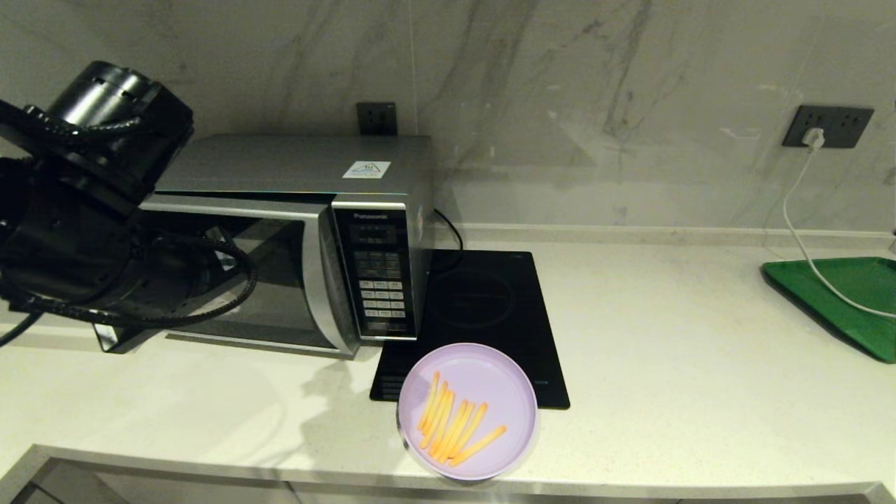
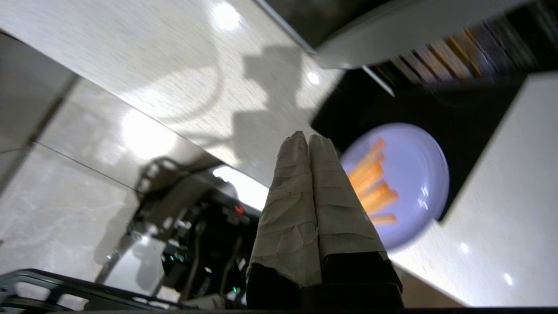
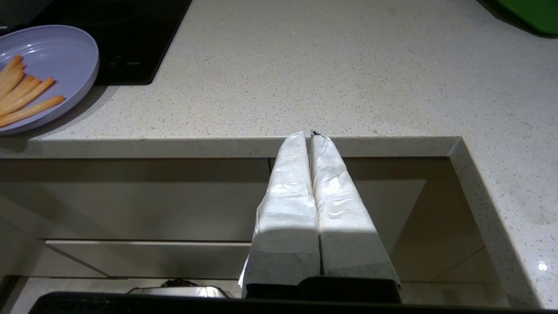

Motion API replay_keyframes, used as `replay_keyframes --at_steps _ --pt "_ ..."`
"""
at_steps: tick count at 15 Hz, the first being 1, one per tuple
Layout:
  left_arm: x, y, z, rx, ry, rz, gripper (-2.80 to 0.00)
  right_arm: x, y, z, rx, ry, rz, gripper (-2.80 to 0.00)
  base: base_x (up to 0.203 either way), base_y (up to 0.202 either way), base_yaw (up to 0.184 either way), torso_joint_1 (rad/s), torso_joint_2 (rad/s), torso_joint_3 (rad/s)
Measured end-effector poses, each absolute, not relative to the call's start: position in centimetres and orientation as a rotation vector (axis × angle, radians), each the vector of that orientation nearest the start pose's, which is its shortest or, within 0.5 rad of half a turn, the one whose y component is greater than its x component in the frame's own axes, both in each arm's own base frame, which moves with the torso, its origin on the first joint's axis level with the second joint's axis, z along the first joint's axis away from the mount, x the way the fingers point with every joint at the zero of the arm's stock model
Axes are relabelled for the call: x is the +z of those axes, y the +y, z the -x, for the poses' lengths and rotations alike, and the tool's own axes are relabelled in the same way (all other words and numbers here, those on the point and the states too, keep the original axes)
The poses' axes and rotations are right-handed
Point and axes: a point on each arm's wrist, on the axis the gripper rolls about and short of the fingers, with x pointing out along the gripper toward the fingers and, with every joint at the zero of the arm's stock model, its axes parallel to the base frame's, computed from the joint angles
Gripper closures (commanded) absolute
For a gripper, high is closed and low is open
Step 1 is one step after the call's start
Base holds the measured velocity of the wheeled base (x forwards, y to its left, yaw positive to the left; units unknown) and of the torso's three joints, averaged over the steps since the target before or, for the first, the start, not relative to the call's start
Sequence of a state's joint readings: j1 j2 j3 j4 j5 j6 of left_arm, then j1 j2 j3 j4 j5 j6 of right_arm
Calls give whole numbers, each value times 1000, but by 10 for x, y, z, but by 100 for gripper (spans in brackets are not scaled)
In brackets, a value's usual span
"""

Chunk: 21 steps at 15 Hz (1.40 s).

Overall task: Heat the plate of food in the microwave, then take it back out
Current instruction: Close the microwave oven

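Observation:
The lilac plate of food point(image 1: 467, 410) holds several yellow-orange fries and rests at the counter's front edge, half over the black hob. The silver microwave point(image 1: 294, 238) stands at the back left with its dark glass door slightly ajar. My left arm is raised in front of the microwave's left side; its gripper point(image 2: 308, 138) is shut and empty, above the counter short of the plate point(image 2: 405, 183). Above the counter's front edge, my right gripper point(image 3: 308, 135) is shut on nothing; the plate point(image 3: 43, 74) lies off to its side.
A black glass induction hob point(image 1: 483, 315) lies right of the microwave. A green tray point(image 1: 847, 297) sits at the far right with a white cable point(image 1: 798, 231) running over it from a wall socket. Bare counter spreads between hob and tray.

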State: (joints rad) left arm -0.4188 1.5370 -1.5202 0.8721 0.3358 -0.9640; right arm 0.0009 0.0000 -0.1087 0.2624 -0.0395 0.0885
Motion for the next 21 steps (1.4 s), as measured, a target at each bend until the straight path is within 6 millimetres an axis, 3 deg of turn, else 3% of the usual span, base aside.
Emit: replay_keyframes --at_steps 3,6,12,21 --pt "302 -56 -203 394 694 546 0 78 -1 33 -45 152 -85 0 0 0 0 0 0 0" --pt "306 -45 -213 340 584 476 0 78 -1 33 -46 152 -85 0 0 0 0 0 0 0" --pt "293 -62 -261 169 524 355 0 78 -1 33 -46 152 -85 0 0 0 0 0 0 0" --pt "284 -99 -279 38 572 329 0 78 -1 33 -46 152 -85 0 0 0 0 0 0 0"
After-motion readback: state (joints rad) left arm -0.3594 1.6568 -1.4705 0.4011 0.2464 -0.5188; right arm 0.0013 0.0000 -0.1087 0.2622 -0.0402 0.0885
